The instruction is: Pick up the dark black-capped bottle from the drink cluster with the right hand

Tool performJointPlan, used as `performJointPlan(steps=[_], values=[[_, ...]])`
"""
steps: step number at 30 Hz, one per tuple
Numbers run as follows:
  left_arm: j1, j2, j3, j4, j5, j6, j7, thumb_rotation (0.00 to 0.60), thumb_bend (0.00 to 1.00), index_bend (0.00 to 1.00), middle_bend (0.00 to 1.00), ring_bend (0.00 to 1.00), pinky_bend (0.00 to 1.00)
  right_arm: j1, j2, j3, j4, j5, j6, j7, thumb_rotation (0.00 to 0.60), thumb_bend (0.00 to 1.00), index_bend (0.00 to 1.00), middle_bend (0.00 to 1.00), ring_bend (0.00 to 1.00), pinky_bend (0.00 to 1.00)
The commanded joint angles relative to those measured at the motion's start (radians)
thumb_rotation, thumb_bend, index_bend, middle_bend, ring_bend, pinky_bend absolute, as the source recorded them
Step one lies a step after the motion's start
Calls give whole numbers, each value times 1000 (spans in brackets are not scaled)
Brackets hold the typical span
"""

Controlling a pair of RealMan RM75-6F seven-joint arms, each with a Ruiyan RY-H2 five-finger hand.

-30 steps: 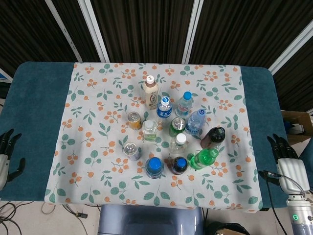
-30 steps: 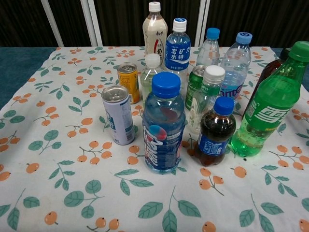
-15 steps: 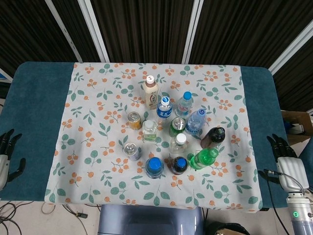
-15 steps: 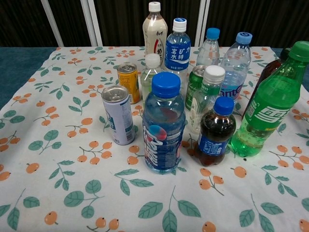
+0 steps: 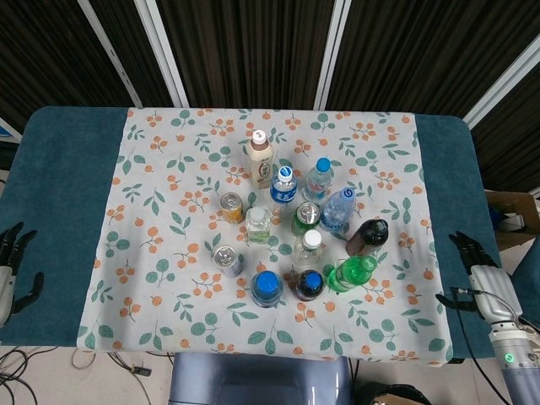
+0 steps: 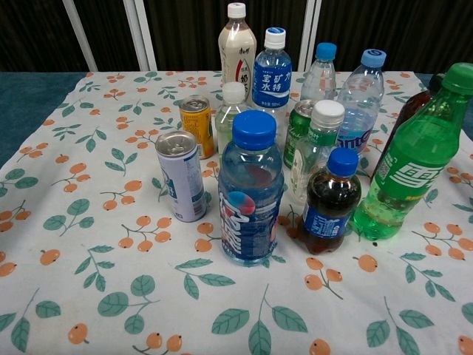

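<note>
The dark bottle with a black cap (image 5: 368, 237) stands at the right edge of the drink cluster, leaning toward the table's right side. In the chest view the dark bottle (image 6: 411, 107) is mostly hidden behind a green bottle (image 6: 409, 163). My right hand (image 5: 481, 272) hovers off the table's right front corner, fingers apart and empty, well to the right of the bottle. Over the left end of the table, my left hand (image 5: 12, 270) is also empty with its fingers spread. Neither hand shows in the chest view.
The green bottle (image 5: 353, 272) stands just in front of the dark one, and a clear blue-capped bottle (image 5: 338, 209) just behind it. A small cola bottle (image 5: 309, 284), a white-capped bottle (image 5: 310, 246), cans and other bottles crowd its left. The floral cloth (image 5: 396, 177) lies bare to its right.
My right hand has shifted slightly left and up, toward the table edge. The bottles and my left hand have not moved.
</note>
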Motion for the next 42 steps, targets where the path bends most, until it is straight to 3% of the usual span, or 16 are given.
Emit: performJointPlan(steps=[1,12,19,26,42], values=[[-2,-1,0,-1,-2,-3,3,600,441,100,0,28,0,66,21,11,22,-10,-102,155,600,124,6,0,48,186],[-4,-4,1,-7,-9,-11,22,600,441,98,0,28,0,211,12,41,64,-43,-288,645,600,114,11,32,49,186],[-4,-4,-3,-8,-10,-7,12,600,441,97,0,28,0,290,-54,44,163,-64,-361,842,600,102,40,44,49,186],[-5,-5,-3,-6,-9,-7,16,600,441,97,0,29,0,341,-117,46,237,-57,-392,894,600,103,56,71,66,186],[-6,-3,-4,-8,-17,-14,20,600,442,97,0,29,0,382,-221,49,310,2,-426,848,600,103,117,150,125,186]])
